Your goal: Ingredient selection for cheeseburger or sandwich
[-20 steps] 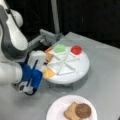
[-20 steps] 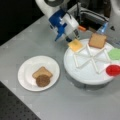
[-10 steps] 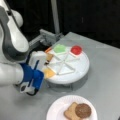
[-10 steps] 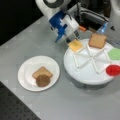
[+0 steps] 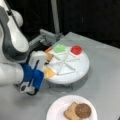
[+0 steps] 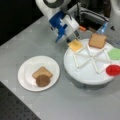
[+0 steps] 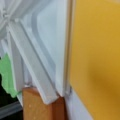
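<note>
My gripper (image 5: 41,76) (image 6: 70,39), on its blue-and-white wrist, is at the near rim of the white divided tray (image 5: 75,72) (image 6: 85,72), right against the yellow cheese square (image 5: 49,73) (image 6: 75,45). The cheese (image 7: 97,55) fills the right half of the wrist view, with the fingers out of sight there. In the neighbouring compartments lie a tan toast slice (image 5: 50,57) (image 6: 97,40) (image 7: 40,105), a green lettuce leaf (image 5: 59,48) (image 6: 115,53) (image 7: 6,75) and a red tomato disc (image 5: 76,50) (image 6: 113,70). The sandwich, a toast slice (image 5: 70,112) (image 6: 42,71) with the brown patty (image 5: 83,110) (image 6: 43,80) overlapping it, lies on the white plate (image 5: 56,111) (image 6: 26,75).
Raised white dividers (image 6: 92,58) (image 7: 32,65) split the tray into wedges. A grey metal bracket and post (image 5: 48,37) (image 6: 92,17) stand behind the tray. The arm's white body (image 5: 11,47) takes up a front view's left. Grey tabletop (image 6: 62,102) surrounds plate and tray.
</note>
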Tool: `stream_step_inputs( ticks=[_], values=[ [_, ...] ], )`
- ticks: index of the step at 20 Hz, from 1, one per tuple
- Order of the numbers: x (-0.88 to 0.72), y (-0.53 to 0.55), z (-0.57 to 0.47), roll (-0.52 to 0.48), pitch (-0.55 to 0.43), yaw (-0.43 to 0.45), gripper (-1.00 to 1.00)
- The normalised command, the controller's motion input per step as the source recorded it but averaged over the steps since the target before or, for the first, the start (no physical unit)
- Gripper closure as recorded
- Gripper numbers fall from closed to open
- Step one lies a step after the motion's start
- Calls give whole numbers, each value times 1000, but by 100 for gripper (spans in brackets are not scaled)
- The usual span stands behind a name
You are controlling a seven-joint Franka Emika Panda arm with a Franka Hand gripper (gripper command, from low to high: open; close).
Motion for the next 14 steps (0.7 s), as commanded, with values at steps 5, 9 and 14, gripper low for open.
stream_step_inputs(
  ticks=[5,9,14],
  values=[
    [34,-47,31,126,-58,-11,-100],
    [37,-9,17,112,-69,-33,-100],
    [71,55,4,54,-74,-70,100]
  ],
)
